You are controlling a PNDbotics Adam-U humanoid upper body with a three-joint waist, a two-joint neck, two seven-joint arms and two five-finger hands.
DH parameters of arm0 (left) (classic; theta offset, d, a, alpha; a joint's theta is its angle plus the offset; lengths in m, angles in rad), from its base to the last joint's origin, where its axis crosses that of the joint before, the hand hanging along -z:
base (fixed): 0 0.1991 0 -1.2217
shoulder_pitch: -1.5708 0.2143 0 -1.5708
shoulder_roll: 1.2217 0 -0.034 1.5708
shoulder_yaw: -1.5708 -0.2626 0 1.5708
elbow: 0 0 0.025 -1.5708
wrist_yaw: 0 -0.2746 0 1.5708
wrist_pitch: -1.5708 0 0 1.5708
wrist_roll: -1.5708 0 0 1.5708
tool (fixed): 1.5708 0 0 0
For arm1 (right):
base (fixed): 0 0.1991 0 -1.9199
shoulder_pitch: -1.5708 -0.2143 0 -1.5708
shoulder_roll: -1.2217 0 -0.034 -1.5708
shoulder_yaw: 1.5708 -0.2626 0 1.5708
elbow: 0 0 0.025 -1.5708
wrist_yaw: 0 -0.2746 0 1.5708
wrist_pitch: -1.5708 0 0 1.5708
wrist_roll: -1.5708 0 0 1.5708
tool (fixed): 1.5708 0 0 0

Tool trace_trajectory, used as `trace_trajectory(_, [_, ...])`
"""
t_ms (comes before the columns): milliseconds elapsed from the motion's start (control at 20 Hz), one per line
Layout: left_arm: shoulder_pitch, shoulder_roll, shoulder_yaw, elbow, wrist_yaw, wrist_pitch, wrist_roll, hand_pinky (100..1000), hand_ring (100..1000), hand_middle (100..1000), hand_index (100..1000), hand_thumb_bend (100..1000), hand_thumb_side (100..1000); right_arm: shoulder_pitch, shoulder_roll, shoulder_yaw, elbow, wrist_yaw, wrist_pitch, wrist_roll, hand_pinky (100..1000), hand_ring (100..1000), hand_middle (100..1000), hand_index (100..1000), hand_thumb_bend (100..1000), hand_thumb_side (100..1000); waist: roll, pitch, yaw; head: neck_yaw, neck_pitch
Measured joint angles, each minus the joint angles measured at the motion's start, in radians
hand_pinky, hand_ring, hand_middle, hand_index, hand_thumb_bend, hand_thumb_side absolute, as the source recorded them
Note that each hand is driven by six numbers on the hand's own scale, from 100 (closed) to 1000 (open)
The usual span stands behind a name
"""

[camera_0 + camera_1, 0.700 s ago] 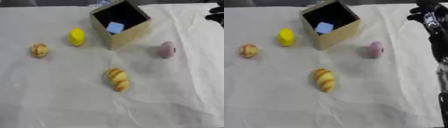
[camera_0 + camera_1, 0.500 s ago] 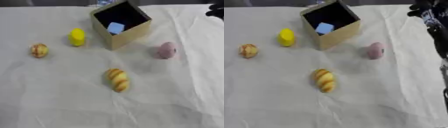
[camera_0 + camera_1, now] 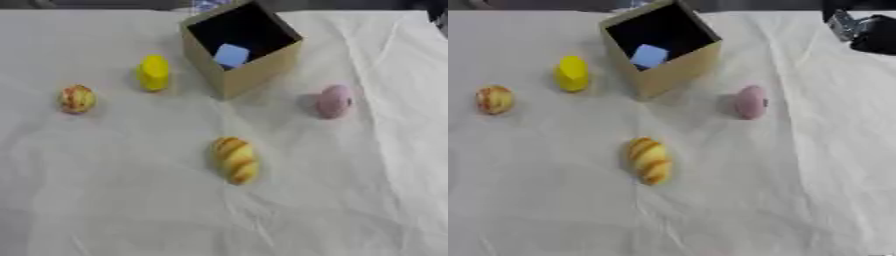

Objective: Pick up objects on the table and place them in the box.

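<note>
A tan cardboard box (image 3: 262, 70) stands open at the back middle, with a light blue block (image 3: 232, 54) inside it. On the white cloth lie a yellow object (image 3: 154, 72) left of the box, a small round orange-yellow object (image 3: 77, 98) at the far left, a pink rounded object (image 3: 333, 101) right of the box, and a striped yellow-brown bread-shaped object (image 3: 234, 159) in the middle. My right hand (image 3: 871, 31) shows only as a black and silver shape at the upper right corner, far from all of them. My left hand shows in no view.
The wrinkled white cloth (image 3: 105, 200) covers the whole table. Its far edge (image 3: 87, 11) runs along the top of the view, just behind the box.
My right arm has drawn back up towards the upper right corner and no longer reaches down the right edge. The objects and the box have not moved.
</note>
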Motion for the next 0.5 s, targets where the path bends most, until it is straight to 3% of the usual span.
trace_trajectory(200, [0.000, 0.010, -0.005, 0.000, 0.000, 0.003, -0.004, 837, 636, 626, 806, 212, 744, -0.065, -0.082, 0.073, 0.068, 0.031, -0.063, 0.063, 895, 836, 781, 850, 100, 564, -0.006, 0.008, 0.003, 0.000, 0.000])
trace_trajectory(500, [0.000, 0.019, -0.010, 0.000, 0.000, 0.006, -0.008, 838, 636, 626, 806, 207, 748, -0.171, -0.098, 0.177, 0.182, 0.091, -0.135, 0.135, 895, 849, 791, 853, 100, 605, -0.008, 0.017, 0.010, 0.001, -0.006])
